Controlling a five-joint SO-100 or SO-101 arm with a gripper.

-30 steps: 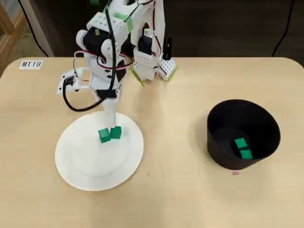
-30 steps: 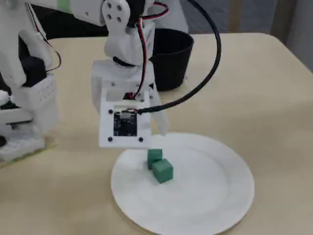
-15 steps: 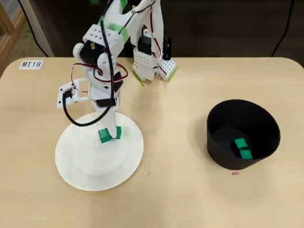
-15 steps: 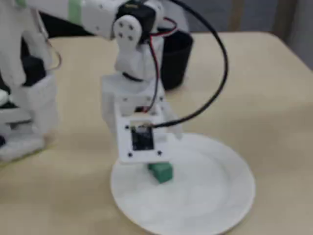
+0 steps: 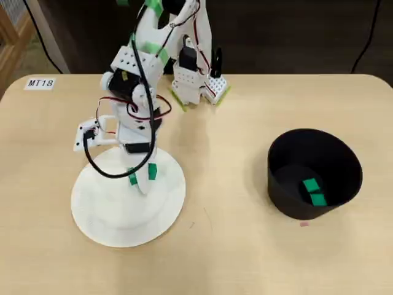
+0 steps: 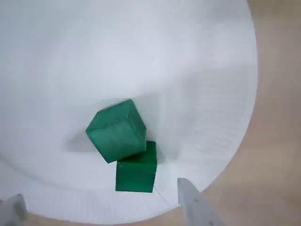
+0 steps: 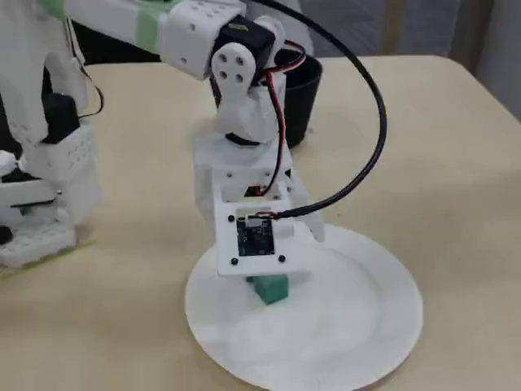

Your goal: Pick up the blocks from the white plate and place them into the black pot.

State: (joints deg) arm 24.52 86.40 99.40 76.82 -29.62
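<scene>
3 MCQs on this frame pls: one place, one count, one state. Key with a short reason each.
1. Where do the two blocks outside the black pot lie?
A. on the white plate
B. on the bare table
C. on the arm's base

2. How many green blocks lie in the pot?
A. none
B. two
C. four

3. How is the gripper?
A. shut on a block
B. open, holding nothing
C. inside the pot

Key:
1 A: the wrist view shows the two blocks touching on the white plate.
2 B: the overhead view shows two on its floor.
3 B: the gripper has its fingertips spread, blocks untouched.
</scene>
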